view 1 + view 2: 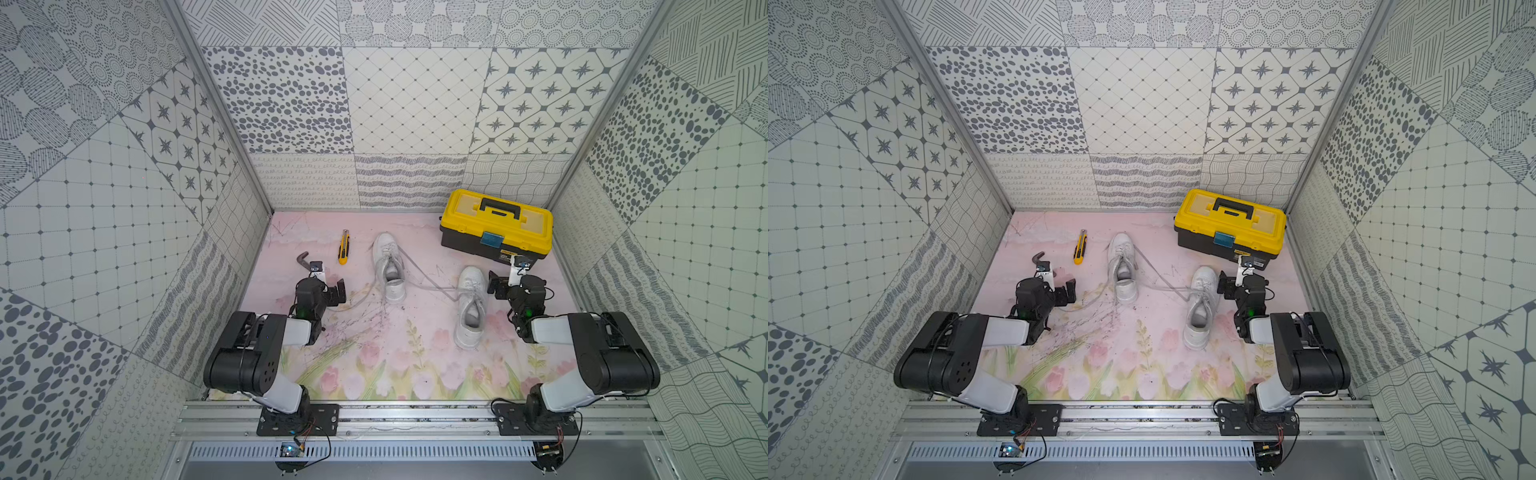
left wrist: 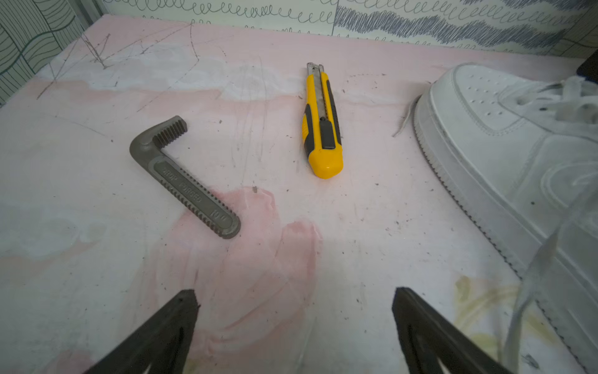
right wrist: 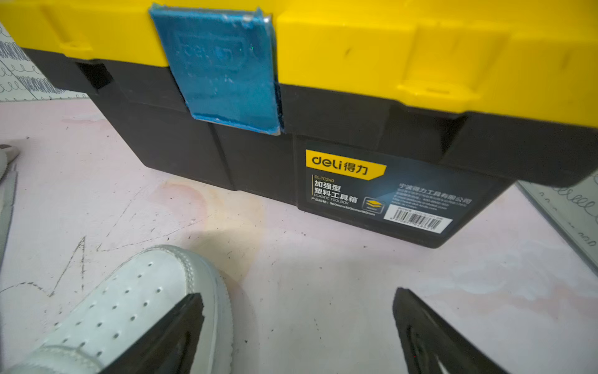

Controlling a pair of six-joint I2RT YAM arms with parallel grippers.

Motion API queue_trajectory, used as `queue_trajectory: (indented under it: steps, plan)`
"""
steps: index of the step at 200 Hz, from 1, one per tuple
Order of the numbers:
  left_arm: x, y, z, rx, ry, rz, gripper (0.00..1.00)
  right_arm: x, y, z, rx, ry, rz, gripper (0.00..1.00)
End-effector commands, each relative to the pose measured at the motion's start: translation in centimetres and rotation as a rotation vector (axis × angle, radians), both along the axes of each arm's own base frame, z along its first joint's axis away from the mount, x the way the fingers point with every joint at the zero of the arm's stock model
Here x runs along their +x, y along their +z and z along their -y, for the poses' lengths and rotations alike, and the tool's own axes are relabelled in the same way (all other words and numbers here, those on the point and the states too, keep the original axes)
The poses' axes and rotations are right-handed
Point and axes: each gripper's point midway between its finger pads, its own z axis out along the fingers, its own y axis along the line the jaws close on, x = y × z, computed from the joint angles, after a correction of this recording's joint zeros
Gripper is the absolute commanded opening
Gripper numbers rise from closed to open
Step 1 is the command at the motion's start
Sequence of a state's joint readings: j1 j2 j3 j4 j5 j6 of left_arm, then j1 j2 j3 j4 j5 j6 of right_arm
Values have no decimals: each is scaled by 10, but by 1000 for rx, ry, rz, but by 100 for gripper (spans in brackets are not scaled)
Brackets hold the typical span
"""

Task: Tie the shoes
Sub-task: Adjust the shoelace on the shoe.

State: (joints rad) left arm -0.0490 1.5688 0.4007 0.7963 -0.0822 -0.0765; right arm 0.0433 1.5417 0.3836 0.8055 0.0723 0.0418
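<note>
Pink flowery mat (image 1: 374,357) covers the table, inside grey-patterned walls (image 1: 415,104). The left gripper (image 2: 295,293) and right gripper (image 3: 297,293) both gape wide, holding nothing. Ahead of the left gripper lie a grey metal wrench jaw (image 2: 184,181) and a yellow-and-black box cutter (image 2: 322,129), with a white lace-up sneaker (image 1: 388,266) beside it (laces loose). The second white sneaker (image 3: 129,307) sits just beside the right gripper, with a yellow-lidded black plastic toolbox (image 3: 339,58) ahead.

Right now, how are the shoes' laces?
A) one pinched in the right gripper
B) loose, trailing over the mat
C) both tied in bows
B: the laces trail loose over the mat from the far shoe toward the near shoe, and the left gripper and right gripper stand open, empty.
</note>
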Motion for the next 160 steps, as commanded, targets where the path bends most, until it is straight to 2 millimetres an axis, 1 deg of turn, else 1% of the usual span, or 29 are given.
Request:
queue_trajectory:
  steps: [1, 131, 144, 160]
  plan:
    - [8, 12, -1, -1, -5, 50, 99, 9, 14, 2, 3, -11, 53, 97]
    - [8, 13, -1, -3, -5, 49, 99, 9, 13, 2, 5, -9, 50, 97]
    - [8, 12, -1, -3, -5, 48, 99, 10, 18, 4, 9, -24, 65, 97]
    - [9, 18, 0, 0, -17, 44, 99, 11, 37, 11, 10, -62, 24, 97]
